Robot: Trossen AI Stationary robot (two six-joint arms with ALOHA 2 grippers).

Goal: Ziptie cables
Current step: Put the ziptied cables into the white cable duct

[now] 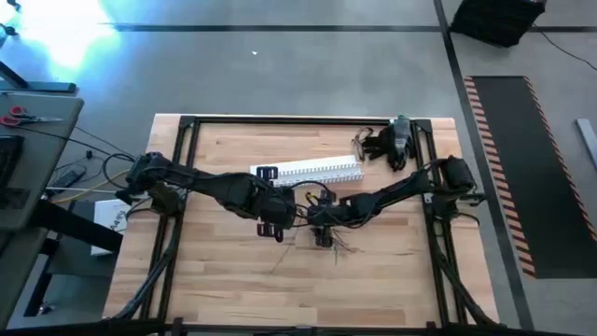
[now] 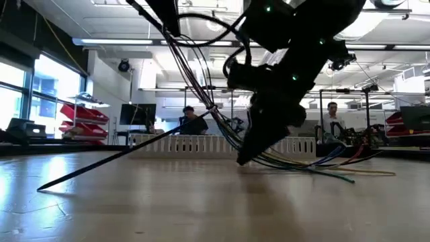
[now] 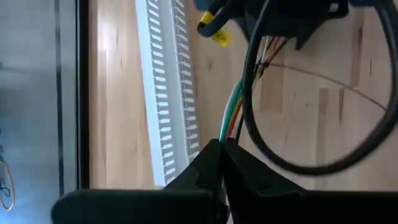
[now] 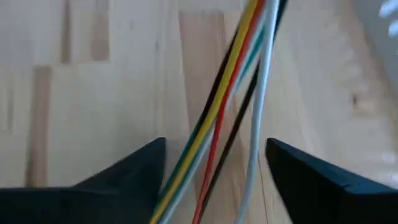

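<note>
On the left of the high view, the left gripper (image 1: 283, 217) reaches toward the table's middle. In its wrist view its two fingers (image 3: 211, 165) are pressed together on the cables (image 3: 233, 118), holding one end of the bundle. The cables (image 1: 328, 231) lie near the middle of the table (image 1: 215, 280), just in front of the white slotted channel (image 1: 312, 170). Their long axis seems to run roughly left to right, from one gripper to the other. The right gripper (image 1: 322, 220) is close beside the left one. Its fingers (image 4: 134, 171) stand apart, and the coloured cables (image 4: 227, 106) pass through the gap between them. It is probably the nearer one for the coming grasp.
</note>
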